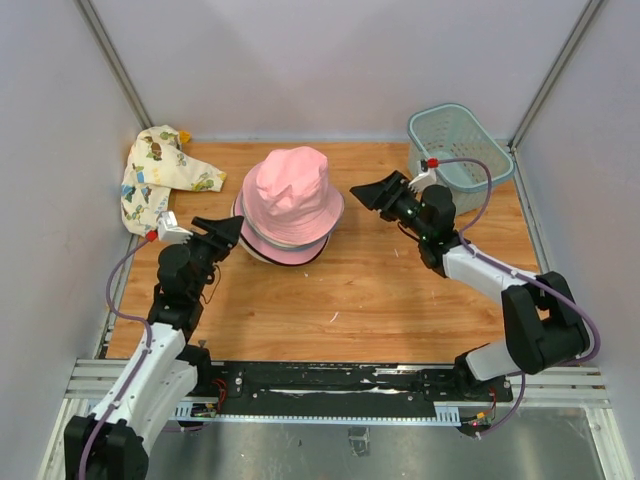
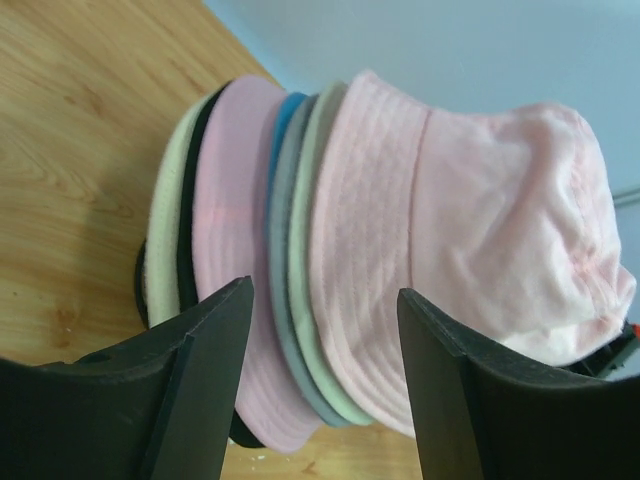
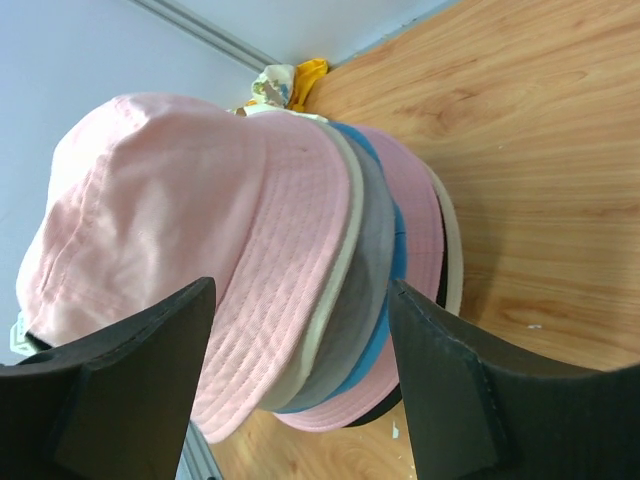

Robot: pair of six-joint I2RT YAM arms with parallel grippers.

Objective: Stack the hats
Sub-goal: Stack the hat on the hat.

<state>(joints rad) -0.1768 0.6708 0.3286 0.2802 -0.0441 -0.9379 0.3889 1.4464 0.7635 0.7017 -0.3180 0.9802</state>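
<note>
A stack of hats (image 1: 290,205) sits on the wooden table, back of centre, with a pink bucket hat (image 1: 288,185) on top. In the left wrist view, pale green, grey, blue, pink, black and cream brims lie layered under the pink hat (image 2: 470,210). My left gripper (image 1: 232,232) is open just left of the stack, and its jaws (image 2: 322,295) frame the brims without touching them. To the right of the stack my right gripper (image 1: 370,193) is open and a little away from it. Its jaws (image 3: 300,290) also frame the pink hat (image 3: 170,200) and the brims, holding nothing.
A cream fabric piece with cartoon prints (image 1: 160,175) lies crumpled at the back left corner. A grey-green slatted basket (image 1: 458,140) stands at the back right, just behind my right wrist. White walls enclose the table (image 1: 380,290) on three sides.
</note>
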